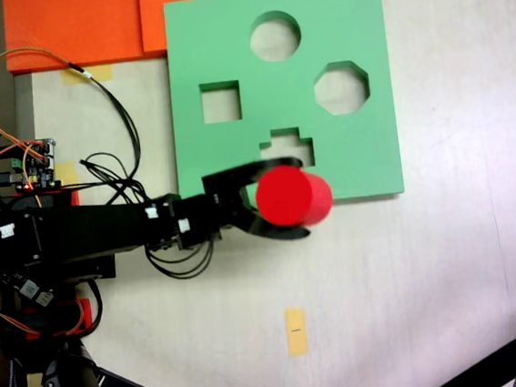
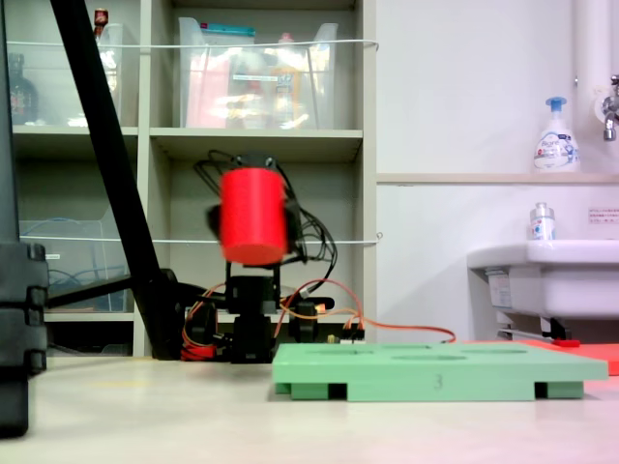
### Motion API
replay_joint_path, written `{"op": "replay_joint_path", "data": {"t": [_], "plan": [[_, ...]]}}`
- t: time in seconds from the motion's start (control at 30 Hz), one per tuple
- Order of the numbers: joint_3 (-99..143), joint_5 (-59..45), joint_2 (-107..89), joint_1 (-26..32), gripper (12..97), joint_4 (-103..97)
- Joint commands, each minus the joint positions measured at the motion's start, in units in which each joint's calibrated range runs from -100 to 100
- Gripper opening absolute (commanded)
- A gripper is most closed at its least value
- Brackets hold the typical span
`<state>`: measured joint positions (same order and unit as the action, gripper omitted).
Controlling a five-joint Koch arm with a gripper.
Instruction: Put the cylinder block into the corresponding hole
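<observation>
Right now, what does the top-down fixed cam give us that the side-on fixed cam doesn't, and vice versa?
Top-down: the board's cutouts, with the round hole far from the cylinder block, which overlaps the board's near edge.

Side-on: height, with the block held well above the green board.

Both: the gripper with its jaws closed around the red block.

Only legible mark: "3" on front edge of green foam board (image 2: 437, 382)
</observation>
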<state>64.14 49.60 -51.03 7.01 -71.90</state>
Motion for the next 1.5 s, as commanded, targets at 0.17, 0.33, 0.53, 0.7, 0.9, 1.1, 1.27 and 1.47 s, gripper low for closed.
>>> {"op": "replay_joint_path", "data": {"t": [0.17, 0.33, 0.53, 0.7, 0.9, 1.1, 1.27, 1.47], "plan": [[-4.7, 0.1, -1.2, 11.2, 35.9, 6.2], [-11.5, 0.0, 9.0, 16.2, 36.0, 7.6], [-22.2, 0.0, 23.2, 18.6, 35.9, 9.5], [-27.3, 0.0, 33.3, 19.4, 36.0, 10.3], [-30.8, 0.0, 41.4, 19.7, 36.0, 10.3], [-34.0, 0.0, 47.4, 19.5, 36.0, 10.2], [-38.1, 0.0, 52.3, 19.6, 36.0, 10.7], [-42.9, 0.0, 58.0, 20.1, 36.0, 11.9]]}}
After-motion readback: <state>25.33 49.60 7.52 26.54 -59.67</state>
